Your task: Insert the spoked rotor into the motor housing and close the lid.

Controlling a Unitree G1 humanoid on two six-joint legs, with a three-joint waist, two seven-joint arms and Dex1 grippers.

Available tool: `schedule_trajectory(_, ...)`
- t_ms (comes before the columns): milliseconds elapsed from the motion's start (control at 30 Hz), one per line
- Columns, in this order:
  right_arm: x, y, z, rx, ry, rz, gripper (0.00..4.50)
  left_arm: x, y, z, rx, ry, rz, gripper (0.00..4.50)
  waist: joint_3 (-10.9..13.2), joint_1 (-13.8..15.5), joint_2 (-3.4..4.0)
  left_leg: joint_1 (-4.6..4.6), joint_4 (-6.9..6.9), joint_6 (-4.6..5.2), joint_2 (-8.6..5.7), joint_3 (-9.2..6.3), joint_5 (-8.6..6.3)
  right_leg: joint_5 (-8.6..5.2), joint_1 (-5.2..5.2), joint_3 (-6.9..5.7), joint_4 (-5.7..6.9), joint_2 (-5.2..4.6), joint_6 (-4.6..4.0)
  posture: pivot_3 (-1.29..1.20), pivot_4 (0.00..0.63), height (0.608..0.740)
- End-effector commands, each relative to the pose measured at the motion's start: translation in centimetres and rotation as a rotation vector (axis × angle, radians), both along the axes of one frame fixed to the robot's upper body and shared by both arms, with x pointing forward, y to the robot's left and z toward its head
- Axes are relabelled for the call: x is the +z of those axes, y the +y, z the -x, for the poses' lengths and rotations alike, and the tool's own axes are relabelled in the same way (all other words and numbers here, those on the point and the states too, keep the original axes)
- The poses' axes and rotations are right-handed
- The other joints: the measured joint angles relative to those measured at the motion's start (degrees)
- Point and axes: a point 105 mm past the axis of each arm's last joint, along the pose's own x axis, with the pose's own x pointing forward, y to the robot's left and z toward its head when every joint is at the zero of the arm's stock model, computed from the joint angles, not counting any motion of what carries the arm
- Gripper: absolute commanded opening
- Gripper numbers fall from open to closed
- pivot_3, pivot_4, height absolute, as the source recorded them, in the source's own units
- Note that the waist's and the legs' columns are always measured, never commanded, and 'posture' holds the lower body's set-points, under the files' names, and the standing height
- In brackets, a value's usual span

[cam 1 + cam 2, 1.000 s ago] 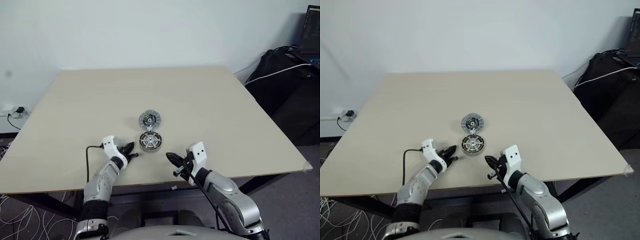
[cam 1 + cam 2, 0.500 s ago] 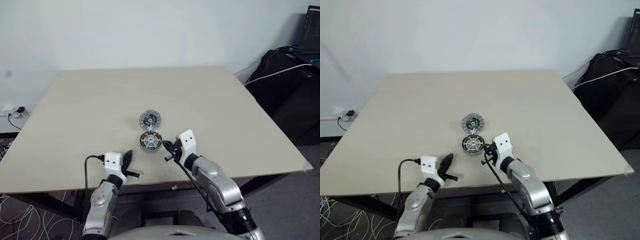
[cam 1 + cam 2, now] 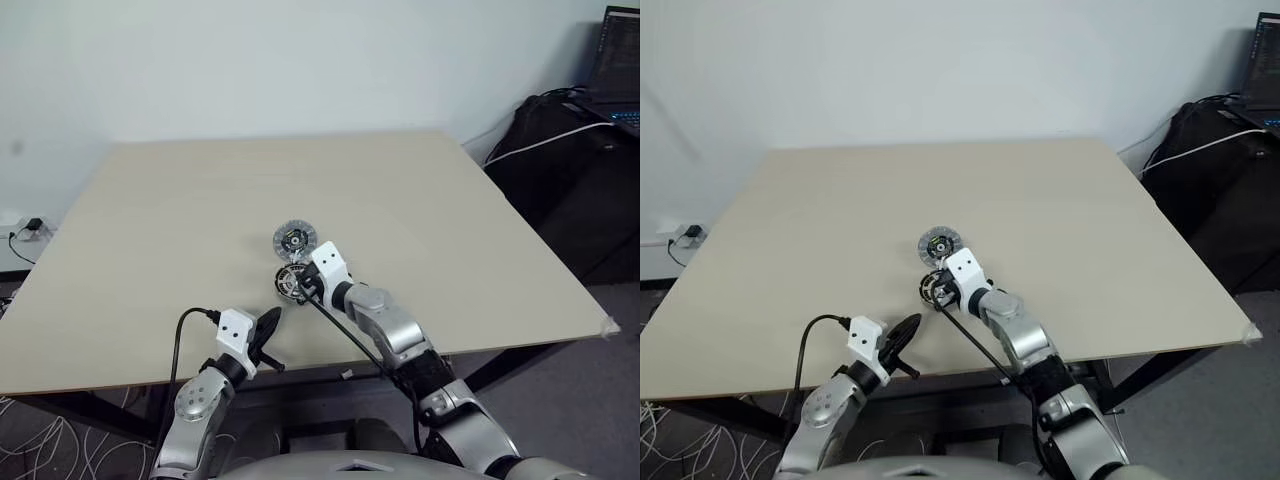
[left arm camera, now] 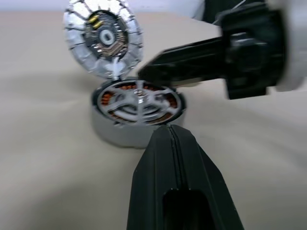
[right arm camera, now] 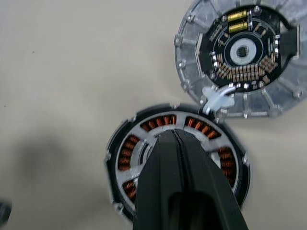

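The motor housing lies on the beige table near the front middle. The spoked rotor sits inside it, silver spokes over the copper windings. The lid stands tilted up just beyond the housing with its rim touching; its dark face with yellow bits is up. My right gripper is shut, its tips hovering over the rotor's centre and hiding the hub; whether they touch I cannot tell. My left gripper is shut and empty, near the front edge, pointing at the housing from a short way off.
A small white tab sits where the lid meets the housing. A black bag with a white cable and a laptop stand off the table's right side. A wall socket and cables are at the left.
My right gripper has moved forward and leftward, from beside the housing to over its centre. My left gripper has drawn back from the housing toward the front edge and rolled.
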Motion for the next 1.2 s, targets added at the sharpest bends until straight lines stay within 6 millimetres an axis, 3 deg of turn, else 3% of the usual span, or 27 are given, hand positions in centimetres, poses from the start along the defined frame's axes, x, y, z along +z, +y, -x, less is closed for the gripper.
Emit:
schedule_trajectory(33, 0.0, 0.1, -0.7, 0.016, -0.013, 0.014, 0.01, 1.9, -0.7, -0.5, -0.024, -0.059, 0.043, 0.00, 0.0, -0.1, 0.06, 0.01, -0.01, 0.00, 0.00, -0.01, 0.00, 0.04, 0.00, 0.00, 0.00, 0.00, 0.07, 0.00, 0.000, 0.740)
schedule_trajectory(167, -2.8, -0.5, 0.0, 0.038, 0.094, 0.110, 0.01, 2.0, -0.9, -0.5, -0.035, -0.057, 0.049, 0.00, -0.3, -0.4, 0.40, 0.04, -0.03, 0.00, -0.01, 0.00, 0.00, 0.05, 0.02, 0.02, 0.01, 0.00, 0.08, 0.00, 0.000, 0.740)
schedule_trajectory(267, -3.6, -0.7, 0.5, 0.054, 0.130, 0.145, 0.01, 2.0, -1.1, -0.6, -0.041, -0.056, 0.051, 0.00, -0.4, -0.6, 0.56, 0.33, -0.06, 0.00, 0.00, 0.00, 0.00, -0.10, 0.26, 0.03, 0.03, 0.01, -0.13, 0.00, 0.000, 0.740)
schedule_trajectory(400, -1.4, 0.2, 0.5, 0.108, 0.064, 0.069, 0.01, 2.0, -1.2, -0.6, -0.043, -0.054, 0.054, 0.00, -0.4, -0.6, 0.59, 0.77, -0.11, -0.12, 0.02, -0.01, -0.07, -0.35, 0.69, 0.02, 0.04, 0.00, 0.14, 0.00, 0.000, 0.740)
schedule_trajectory(500, 1.4, 0.9, 1.7, 0.280, -0.040, 0.060, 0.01, 2.0, -1.2, -0.6, -0.044, -0.056, 0.053, 0.00, -0.3, -0.6, 0.63, 0.75, -0.09, -0.18, 0.01, -0.02, -0.11, -0.36, 0.69, 0.02, 0.04, -0.02, 0.16, 0.00, 0.000, 0.740)
schedule_trajectory(600, 2.3, 0.6, 3.2, 0.433, -0.088, 0.142, 0.58, 2.0, -1.3, -0.6, -0.051, -0.058, 0.052, 0.00, -0.2, -0.6, 0.63, 0.63, -0.09, -0.01, -0.01, -0.02, -0.01, -0.37, 0.57, 0.02, 0.02, -0.03, 0.18, 0.00, 0.000, 0.740)
schedule_trajectory(700, 2.3, -0.2, 3.9, 0.540, -0.113, 0.255, 1.49, 2.0, -1.4, -0.7, -0.062, -0.059, 0.051, 0.00, -0.2, -0.5, 0.60, 0.62, -0.12, 0.00, 0.01, -0.04, -0.01, -0.38, 0.54, -0.01, 0.02, -0.02, 0.17, 0.00, 0.000, 0.740)
schedule_trajectory(867, 2.7, -0.7, 3.5, 0.669, -0.195, 0.426, 3.09, 2.0, -1.5, -0.8, -0.064, -0.059, 0.050, 0.00, -0.1, -0.4, 0.51, 0.62, -0.10, -0.02, 0.01, -0.04, -0.02, -0.39, 0.56, -0.04, 0.02, -0.03, 0.17, 0.00, 0.000, 0.740)
schedule_trajectory(967, 2.5, -0.9, 2.6, 0.798, -0.288, 0.616, 3.09, 2.0, -1.4, -0.7, -0.060, -0.056, 0.051, 0.00, -0.1, -0.4, 0.50, 0.62, -0.10, -0.05, 0.01, -0.03, -0.04, -0.38, 0.56, -0.04, 0.00, -0.04, 0.19, 0.00, 0.000, 0.740)
schedule_trajectory(1200, 3.0, 0.4, 1.2, 0.944, -0.356, 0.756, 3.09, 2.3, -1.4, 0.0, -0.081, -0.052, 0.087, 0.00, -0.1, -0.3, 0.48, 0.60, -0.17, -0.01, 0.00, -0.06, -0.02, -0.37, 0.50, -0.05, 0.00, -0.03, 0.14, 0.00, 0.000, 0.740)
